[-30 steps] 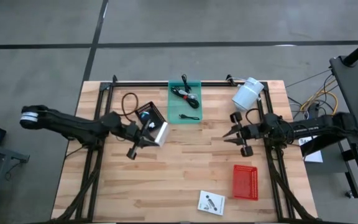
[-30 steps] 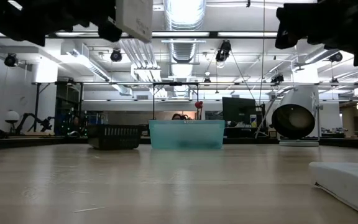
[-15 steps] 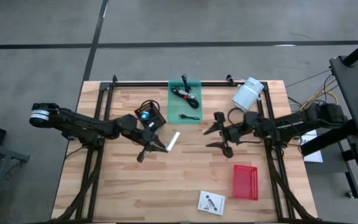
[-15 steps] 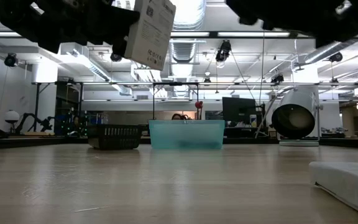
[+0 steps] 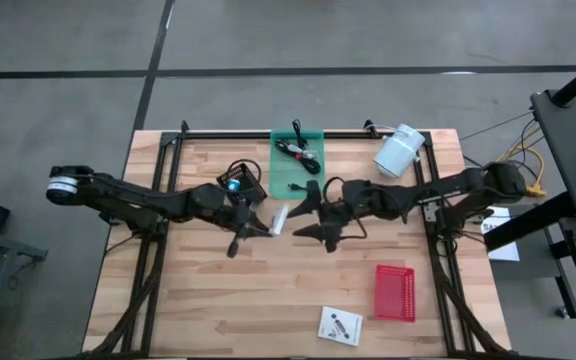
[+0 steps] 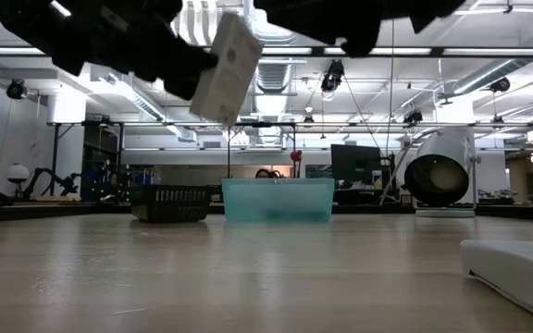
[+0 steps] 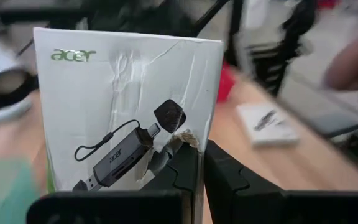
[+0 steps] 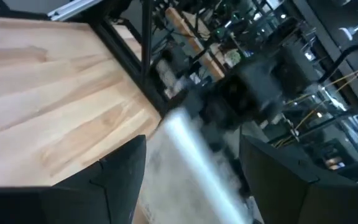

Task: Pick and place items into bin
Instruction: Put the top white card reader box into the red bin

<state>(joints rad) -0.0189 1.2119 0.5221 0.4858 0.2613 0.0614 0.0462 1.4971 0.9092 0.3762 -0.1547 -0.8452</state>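
A flat white box (image 5: 278, 218) printed with a black card reader (image 7: 126, 118) hangs above the table's middle, tilted in the low view (image 6: 228, 67). My left gripper (image 5: 258, 228) is shut on it. My right gripper (image 5: 296, 220) has reached in from the right and is open. Its two fingers (image 8: 123, 168) stand on either side of the blurred white box (image 8: 185, 146), apart from it. The green bin (image 5: 298, 165) at the far edge holds coiled black cables (image 5: 296, 150). My left gripper pinches the box between its two fingers at one edge of the printed face (image 7: 182, 146). The fingers (image 7: 225, 177) come in about level from the table's left. The box is lifted clear of the table and tilted.
A small black basket (image 5: 240, 183) sits beside the bin, and a white cylinder (image 5: 398, 150) stands at the far right. A red basket (image 5: 395, 292) and a flat white packet (image 5: 340, 325) lie toward the near edge. Bare wood lies below the grippers.
My right gripper has swept toward the table's left and a little up, rolling as it went. Its fingers have spread wider and now flank the box. My left gripper has carried the box slightly to the right and tipped it from face-up to nearly edge-on.
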